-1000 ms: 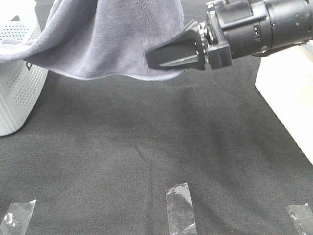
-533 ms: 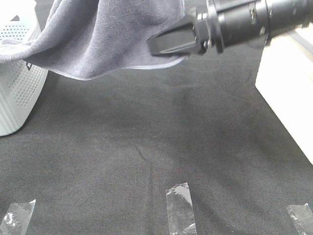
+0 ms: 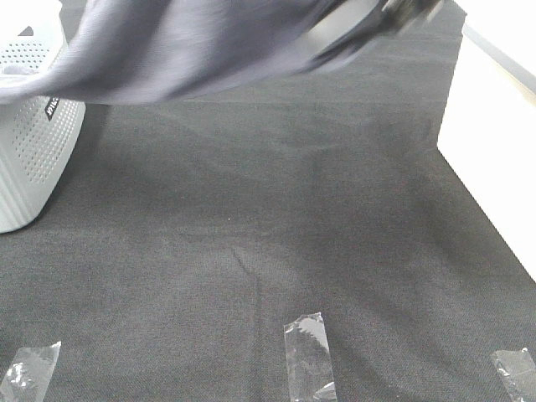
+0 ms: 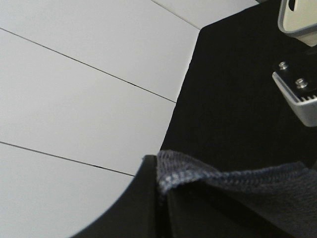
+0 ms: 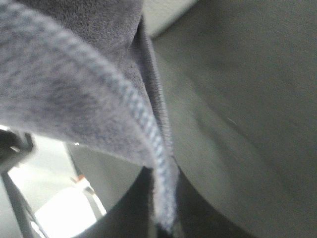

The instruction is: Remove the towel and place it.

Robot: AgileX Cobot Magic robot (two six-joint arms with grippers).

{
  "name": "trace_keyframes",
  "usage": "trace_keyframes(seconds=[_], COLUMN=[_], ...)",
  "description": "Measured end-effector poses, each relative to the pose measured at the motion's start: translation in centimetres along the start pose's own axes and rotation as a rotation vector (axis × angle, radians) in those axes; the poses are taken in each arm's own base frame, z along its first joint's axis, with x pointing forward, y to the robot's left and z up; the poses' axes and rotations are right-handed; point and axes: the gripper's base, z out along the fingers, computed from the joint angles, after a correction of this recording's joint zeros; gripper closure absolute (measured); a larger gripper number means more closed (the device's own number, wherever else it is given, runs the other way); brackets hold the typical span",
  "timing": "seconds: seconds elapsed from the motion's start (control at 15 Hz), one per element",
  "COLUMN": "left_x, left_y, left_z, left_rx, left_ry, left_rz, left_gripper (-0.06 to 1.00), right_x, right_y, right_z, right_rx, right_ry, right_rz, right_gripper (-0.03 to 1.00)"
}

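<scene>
The greyish-purple towel [image 3: 184, 50] stretches, motion-blurred, across the top of the high view, from above the white basket [image 3: 33, 159] toward the upper right, clear of the black cloth. My right gripper [image 3: 347, 32] is a dark blur at the towel's right end. In the right wrist view this gripper [image 5: 161, 218] is shut on the towel's stitched hem [image 5: 133, 114]. The left wrist view has my left gripper [image 4: 161, 198] shut on another hemmed edge of the towel [image 4: 208, 173]. In the high view the left gripper is out of sight.
A black table cloth [image 3: 268, 234] covers the table. The perforated white basket stands at its left edge. Three strips of clear tape [image 3: 308, 352] lie along the front. A pale surface [image 3: 494, 126] borders the cloth on the right.
My right gripper has swung up and back toward the top of the high view. The towel's sagging fold has risen with it and pulled flatter; both now look blurred.
</scene>
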Motion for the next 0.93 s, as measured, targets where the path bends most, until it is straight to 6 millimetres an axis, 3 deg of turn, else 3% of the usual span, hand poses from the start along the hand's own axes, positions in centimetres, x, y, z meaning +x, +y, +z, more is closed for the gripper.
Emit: trace_keyframes(seconds=[0.2,0.53,0.93], left_x=[1.0,3.0,6.6], left_y=[1.3,4.4,7.5], left_z=[0.9,2.1,4.0], left_rx=[-0.057,-0.182,-0.276], left_ry=[-0.013,-0.09,-0.143], left_rz=[-0.098,-0.212,-0.312], left_gripper=[0.94,0.94,0.94], right_x=[-1.9,-4.9,-8.6], right_y=[0.4,1.0,0.0], right_z=[-4.0,-10.5,-12.5], right_rx=[0.208,0.553,0.746], right_ry=[0.043,-0.066,-0.36], right_rz=[-0.003,-0.091,-0.183], right_gripper=[0.95,0.95,0.95])
